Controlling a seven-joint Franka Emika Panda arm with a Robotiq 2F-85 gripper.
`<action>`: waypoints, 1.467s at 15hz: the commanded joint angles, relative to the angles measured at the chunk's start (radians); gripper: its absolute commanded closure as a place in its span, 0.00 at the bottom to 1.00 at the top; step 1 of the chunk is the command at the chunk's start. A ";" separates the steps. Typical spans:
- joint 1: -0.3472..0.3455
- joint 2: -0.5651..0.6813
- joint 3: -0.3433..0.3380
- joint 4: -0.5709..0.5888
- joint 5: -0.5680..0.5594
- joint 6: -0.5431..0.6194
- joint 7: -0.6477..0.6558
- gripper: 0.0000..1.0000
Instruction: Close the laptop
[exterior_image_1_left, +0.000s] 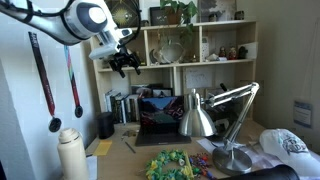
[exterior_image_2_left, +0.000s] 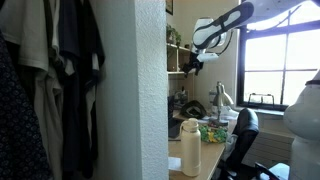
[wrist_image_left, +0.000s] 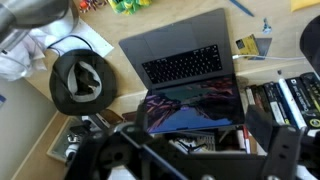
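Observation:
The thin black laptop (exterior_image_1_left: 160, 112) stands open on the wooden desk in front of the shelf unit. Its screen shows a red-blue image. In the wrist view its dark keyboard (wrist_image_left: 185, 65) lies above the lit screen (wrist_image_left: 195, 108). My gripper (exterior_image_1_left: 125, 64) hangs open and empty in the air, well above the laptop and a little to its left. It also shows high up in an exterior view (exterior_image_2_left: 195, 62). In the wrist view its fingers (wrist_image_left: 190, 160) are spread wide at the bottom edge, over the top of the screen. The laptop is mostly hidden in the exterior view that shows the wall.
A silver desk lamp (exterior_image_1_left: 203, 117) stands right beside the laptop; its shade shows from above (wrist_image_left: 82, 80). A shelf unit (exterior_image_1_left: 200, 50) with books and ornaments rises behind. A cream bottle (exterior_image_1_left: 70, 152) stands at the desk's front. Colourful clutter (exterior_image_1_left: 170, 165) lies nearby.

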 joint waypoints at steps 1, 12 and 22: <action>0.023 0.231 0.012 0.257 0.024 0.003 0.010 0.00; 0.098 0.712 0.021 0.742 0.044 0.069 -0.030 0.00; 0.106 0.884 0.002 0.783 0.077 0.272 0.003 0.00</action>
